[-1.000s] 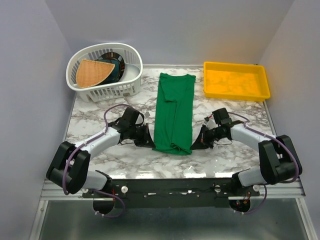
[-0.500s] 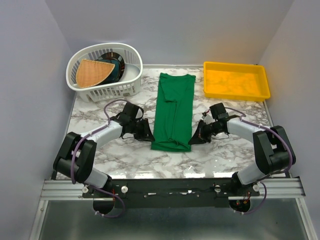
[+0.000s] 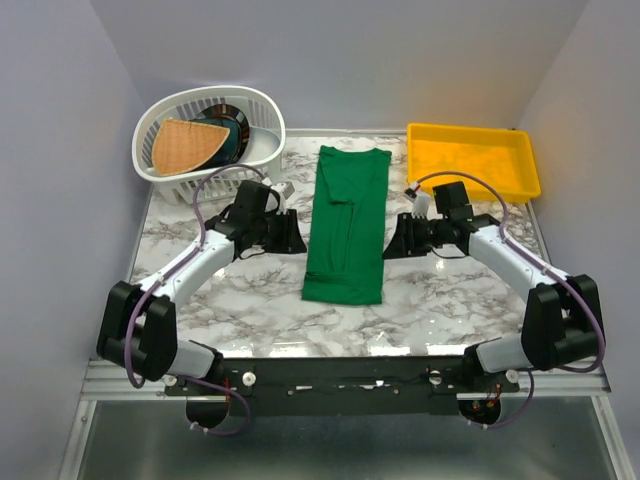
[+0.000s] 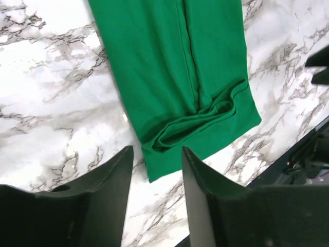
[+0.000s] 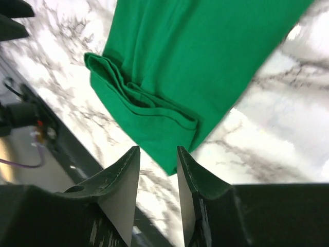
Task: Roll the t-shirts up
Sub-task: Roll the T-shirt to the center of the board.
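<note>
The emerald-green t-shirt (image 3: 346, 222) lies folded into a long narrow strip down the middle of the marble table, collar end far, hem end near. The hem end has a small fold turned over it, seen in the left wrist view (image 4: 195, 121) and the right wrist view (image 5: 154, 108). My left gripper (image 3: 296, 240) is open and empty, just left of the strip's middle. My right gripper (image 3: 390, 245) is open and empty, just right of it. In both wrist views the fingers hover above the table beside the shirt's near corners, touching nothing.
A white laundry basket (image 3: 262, 165) stands at the far left, holding a dark teal item with a tan wedge (image 3: 186, 145). A yellow tray (image 3: 470, 160) stands at the far right. The table's near edge and the arm bases' black rail (image 3: 340, 375) lie below.
Both grippers have let go of the shirt's near end and drawn back toward the far side, up along the strip. The hem end now lies flatter on the table.
</note>
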Robot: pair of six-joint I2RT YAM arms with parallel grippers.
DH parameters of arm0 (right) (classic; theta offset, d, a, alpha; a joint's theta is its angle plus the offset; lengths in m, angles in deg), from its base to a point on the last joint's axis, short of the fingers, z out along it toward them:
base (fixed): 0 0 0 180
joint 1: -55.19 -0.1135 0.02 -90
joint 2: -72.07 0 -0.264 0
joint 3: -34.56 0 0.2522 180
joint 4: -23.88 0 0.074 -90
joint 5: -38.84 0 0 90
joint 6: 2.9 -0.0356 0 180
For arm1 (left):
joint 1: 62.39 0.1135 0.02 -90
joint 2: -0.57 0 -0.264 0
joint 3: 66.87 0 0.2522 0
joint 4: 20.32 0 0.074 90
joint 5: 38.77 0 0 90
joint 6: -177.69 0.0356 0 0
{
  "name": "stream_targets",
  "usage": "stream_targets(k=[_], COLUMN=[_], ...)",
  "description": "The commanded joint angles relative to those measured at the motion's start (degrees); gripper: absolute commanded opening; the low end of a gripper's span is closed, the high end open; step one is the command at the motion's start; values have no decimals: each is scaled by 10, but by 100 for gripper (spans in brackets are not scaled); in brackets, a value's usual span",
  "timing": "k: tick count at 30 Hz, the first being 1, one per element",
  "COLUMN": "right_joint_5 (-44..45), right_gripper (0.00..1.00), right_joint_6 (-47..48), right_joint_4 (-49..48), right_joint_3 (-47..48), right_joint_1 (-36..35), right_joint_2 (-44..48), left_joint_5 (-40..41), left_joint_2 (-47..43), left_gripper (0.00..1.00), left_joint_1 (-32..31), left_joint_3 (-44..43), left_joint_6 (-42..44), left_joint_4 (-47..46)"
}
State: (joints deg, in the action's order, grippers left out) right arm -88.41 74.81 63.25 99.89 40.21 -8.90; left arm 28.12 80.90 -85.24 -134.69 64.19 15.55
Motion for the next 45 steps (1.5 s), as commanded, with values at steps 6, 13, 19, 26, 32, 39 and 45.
stream_targets(k=[6,13,19,26,32,39,45], right_joint_5=[-41,-28,-17,-18,-5,5,18], right_gripper=[51,59,62,64,64,64,64], right_joint_6=[387,649,792,809,760,756,736], right_joint_4=[76,-27,-137,-189,-208,-211,-206], right_joint_3=[46,-95,-198,-216,-198,-187,-176], right_joint_1=[-15,-29,-52,-73,-81,-106,-115], right_joint_2=[17,151,215,189,159,145,148], left_joint_5=[-61,-82,-71,-19,-33,-23,-46], left_joint_2=[-84,-142,-144,-103,-113,-79,-101], left_gripper=[70,80,77,71,67,61,61], left_joint_1=[-21,-44,-90,-159,-172,-194,-195], left_joint_3=[80,173,236,268,278,259,260], left_joint_6=[349,627,712,753,820,892,923], left_joint_4=[25,-47,-136,-235,-222,-146,-138])
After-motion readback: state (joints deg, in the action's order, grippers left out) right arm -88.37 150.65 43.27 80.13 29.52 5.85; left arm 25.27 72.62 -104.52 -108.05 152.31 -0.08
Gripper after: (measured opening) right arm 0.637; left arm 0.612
